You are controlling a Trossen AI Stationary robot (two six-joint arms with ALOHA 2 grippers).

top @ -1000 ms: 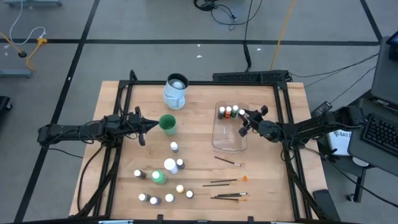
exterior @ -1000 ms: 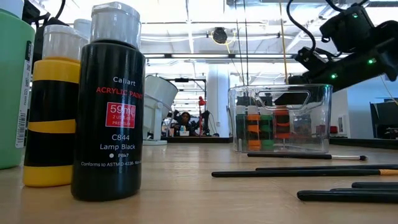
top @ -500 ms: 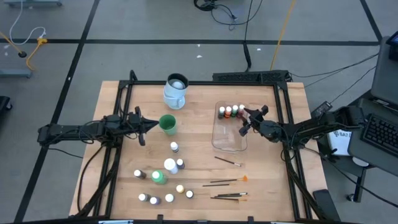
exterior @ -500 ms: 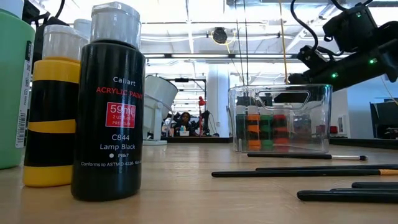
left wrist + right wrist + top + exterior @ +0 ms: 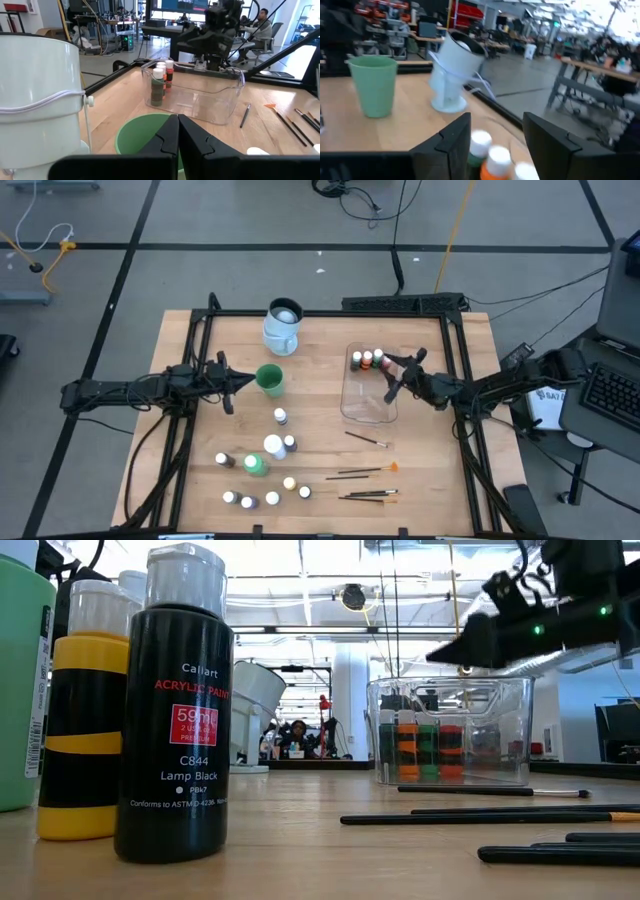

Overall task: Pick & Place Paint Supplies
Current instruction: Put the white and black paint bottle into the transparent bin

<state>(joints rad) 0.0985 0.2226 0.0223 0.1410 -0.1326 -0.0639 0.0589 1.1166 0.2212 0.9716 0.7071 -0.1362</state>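
Observation:
Four small white-capped bottles (image 5: pixel 367 358) stand in a row at the far end of the clear tub (image 5: pixel 365 408). My right gripper (image 5: pixel 390 377) hovers open above them, its fingers well clear of the caps (image 5: pixel 490 150). Several more small bottles (image 5: pixel 271 498) and the larger green bottle (image 5: pixel 256 466) stand upright on the near-left boards. The thin brushes (image 5: pixel 366 494) lie flat near the right. My left gripper (image 5: pixel 232 383) waits shut beside the green cup (image 5: pixel 268 380).
A white-and-pale-blue mug (image 5: pixel 282 326) stands at the far edge, close behind the green cup (image 5: pixel 145 137). A black bottle (image 5: pixel 175 705) and a yellow one (image 5: pixel 85 710) stand right before the low camera. Bare boards lie between cup and tub. People sit beyond the table.
My right gripper has risen from the tub's far end and shifted a little toward the table's left. The red bottle has come down to stand on the tub's floor; the other bottles in the tub stand where they were. My left arm has kept still.

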